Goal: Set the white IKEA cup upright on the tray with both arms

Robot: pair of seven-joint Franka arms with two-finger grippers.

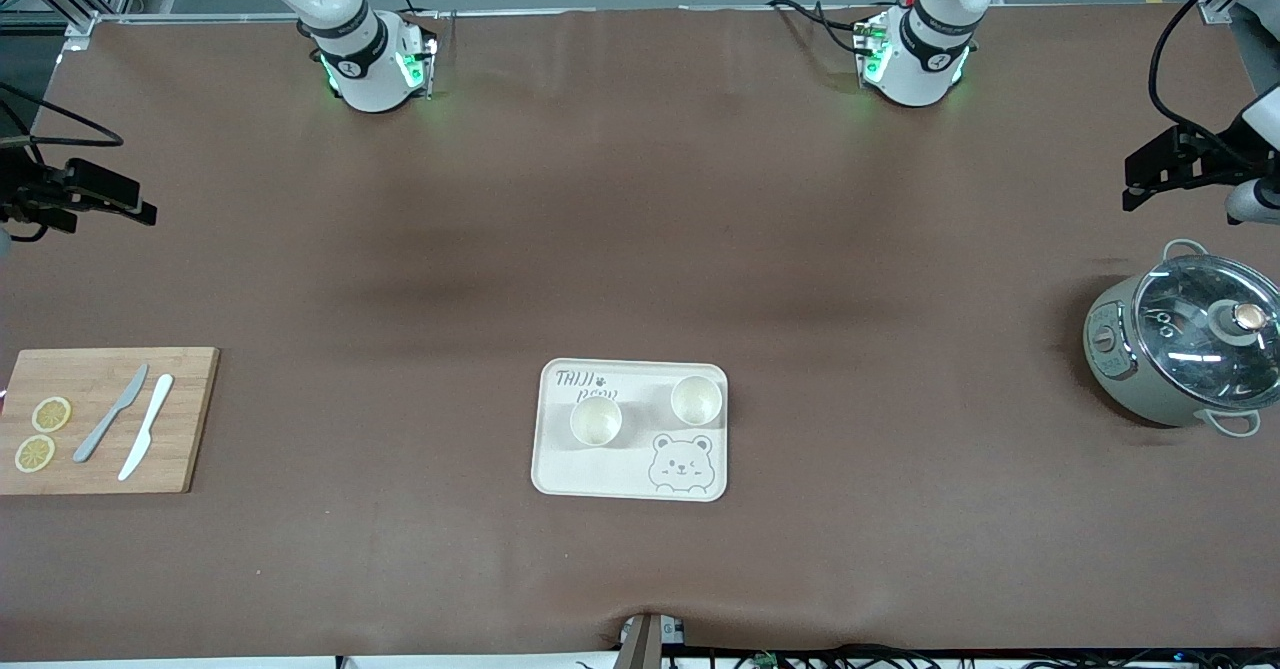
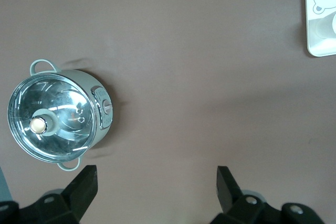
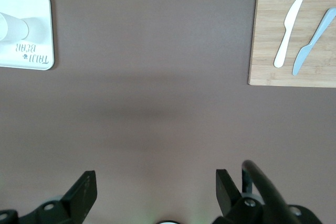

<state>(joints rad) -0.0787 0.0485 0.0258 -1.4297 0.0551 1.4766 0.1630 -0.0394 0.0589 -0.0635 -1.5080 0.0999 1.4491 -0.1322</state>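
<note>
The cream-white tray [image 1: 570, 474] with the bear face lies mid-table near the front camera. Two white cups stand upright on it, side by side: one [image 1: 596, 420] toward the right arm's end, one [image 1: 696, 400] toward the left arm's end. A tray corner shows in the left wrist view [image 2: 316, 43] and in the right wrist view [image 3: 31, 56], there with a cup [image 3: 13, 27]. My left gripper [image 1: 1140, 174] [image 2: 157, 177] is open and empty over bare table at the left arm's end. My right gripper [image 1: 130, 204] [image 3: 155, 179] is open and empty over bare table at the right arm's end.
A grey-green pot with a glass lid [image 1: 1185, 344] [image 2: 58, 116] stands at the left arm's end. A wooden cutting board [image 1: 190, 379] [image 3: 262, 40] at the right arm's end carries two knives [image 1: 110, 414] and two lemon slices [image 1: 51, 414].
</note>
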